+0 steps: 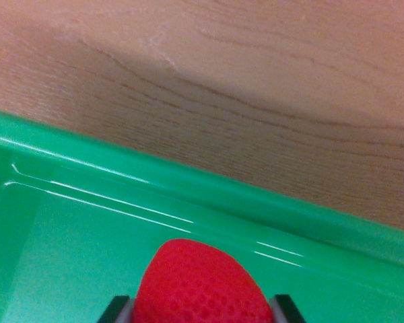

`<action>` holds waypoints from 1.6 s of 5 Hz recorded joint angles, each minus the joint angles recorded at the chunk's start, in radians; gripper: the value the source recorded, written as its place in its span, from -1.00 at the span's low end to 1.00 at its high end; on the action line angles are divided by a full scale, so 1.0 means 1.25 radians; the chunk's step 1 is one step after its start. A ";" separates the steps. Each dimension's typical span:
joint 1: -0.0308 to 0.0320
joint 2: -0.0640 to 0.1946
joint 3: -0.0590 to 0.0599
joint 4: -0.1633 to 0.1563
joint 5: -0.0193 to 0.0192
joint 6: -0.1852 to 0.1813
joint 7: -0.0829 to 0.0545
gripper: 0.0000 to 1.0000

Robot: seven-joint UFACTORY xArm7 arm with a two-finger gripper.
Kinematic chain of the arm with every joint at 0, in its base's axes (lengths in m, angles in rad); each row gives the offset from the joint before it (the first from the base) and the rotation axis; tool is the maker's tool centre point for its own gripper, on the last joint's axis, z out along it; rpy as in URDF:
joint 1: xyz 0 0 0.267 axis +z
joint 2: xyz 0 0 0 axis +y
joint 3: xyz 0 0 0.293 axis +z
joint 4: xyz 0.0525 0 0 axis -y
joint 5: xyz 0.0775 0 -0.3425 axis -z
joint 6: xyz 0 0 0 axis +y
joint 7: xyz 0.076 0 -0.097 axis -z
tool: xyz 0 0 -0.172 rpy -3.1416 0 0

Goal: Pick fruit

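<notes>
Red strawberry (pixel 200 286) clamped between the two dark tips of the pincer (pixel 203 311), held over the green tray (pixel 188 182) near its far rim. Probably poised for lifting out or setting down; which, unclear. Wooden table (pixel 256 81) beyond.

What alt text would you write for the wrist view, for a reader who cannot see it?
A red strawberry sits between the two dark fingertips of the gripper at the bottom edge, over a green tray. Beyond the tray's rim lies a wooden table.
</notes>
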 joint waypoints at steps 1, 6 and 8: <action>0.0001 -0.016 0.000 0.022 -0.0008 0.038 0.001 1.00; 0.0002 -0.047 -0.001 0.065 -0.0023 0.113 0.003 1.00; 0.0003 -0.063 -0.001 0.087 -0.0031 0.149 0.004 1.00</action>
